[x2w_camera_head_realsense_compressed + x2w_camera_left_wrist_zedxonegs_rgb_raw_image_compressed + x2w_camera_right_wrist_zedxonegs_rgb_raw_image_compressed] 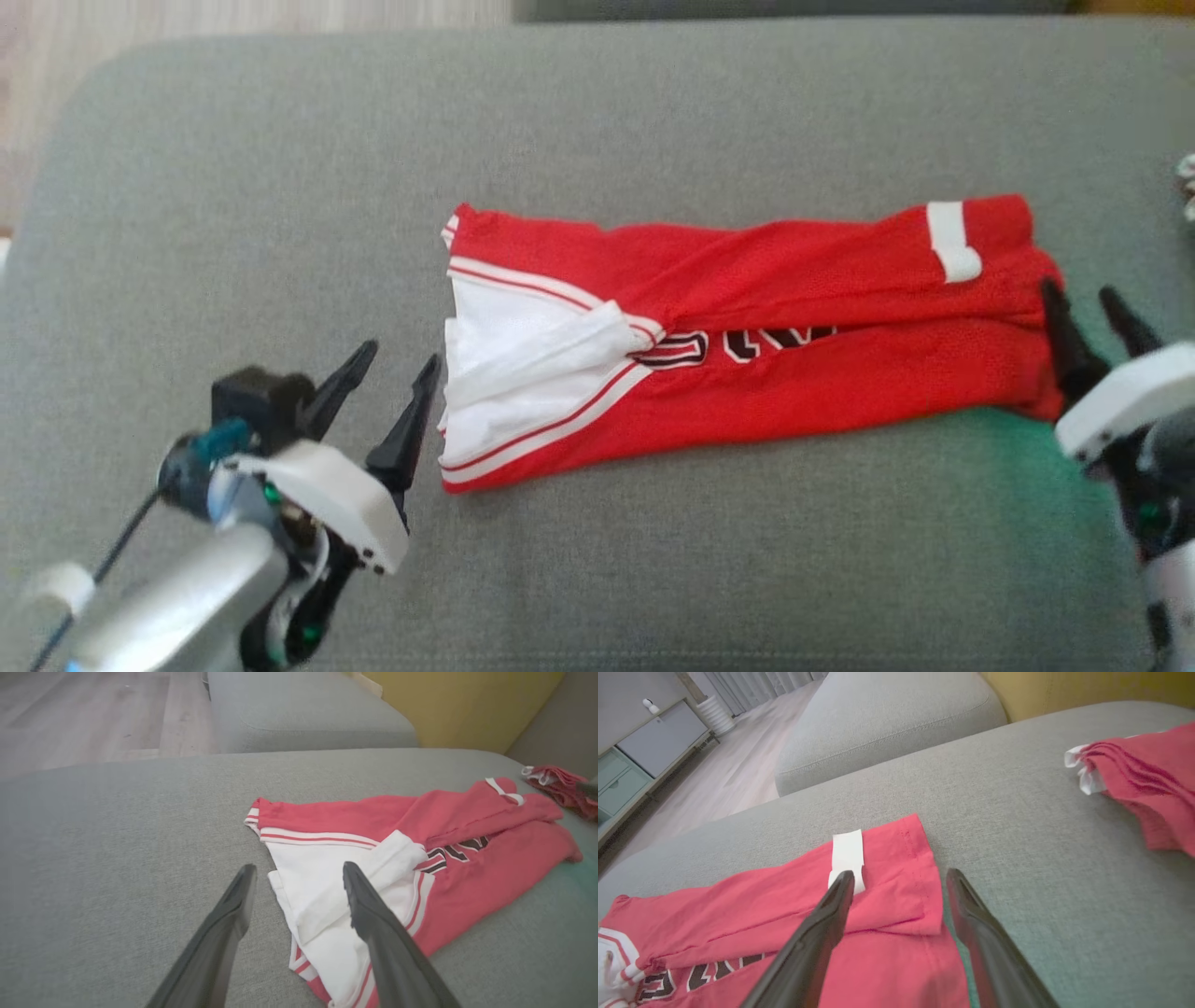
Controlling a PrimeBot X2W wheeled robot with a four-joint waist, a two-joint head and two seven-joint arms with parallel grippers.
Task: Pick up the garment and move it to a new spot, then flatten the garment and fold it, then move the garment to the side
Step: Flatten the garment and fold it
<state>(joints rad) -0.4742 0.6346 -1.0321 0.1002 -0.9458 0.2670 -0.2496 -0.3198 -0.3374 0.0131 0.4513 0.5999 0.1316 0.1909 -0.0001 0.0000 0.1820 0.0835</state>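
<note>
Garment [794, 392] lies folded lengthwise, red with white trim.

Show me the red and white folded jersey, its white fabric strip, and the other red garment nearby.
Red and white folded jersey [840, 401]: head view, lower red panel.
White fabric strip [848, 851]: right wrist view, upper half.
Other red garment [1148, 779]: right wrist view, crumpled middle.

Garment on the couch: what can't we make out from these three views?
Lettering on the garment: head view, a fold covers its top half; unreadable.
Second red cloth: right wrist view, cut off by the right edge; shape unclear.
Right gripper: head view, cut off by the right edge; contact with the garment's end cannot be told.
</note>
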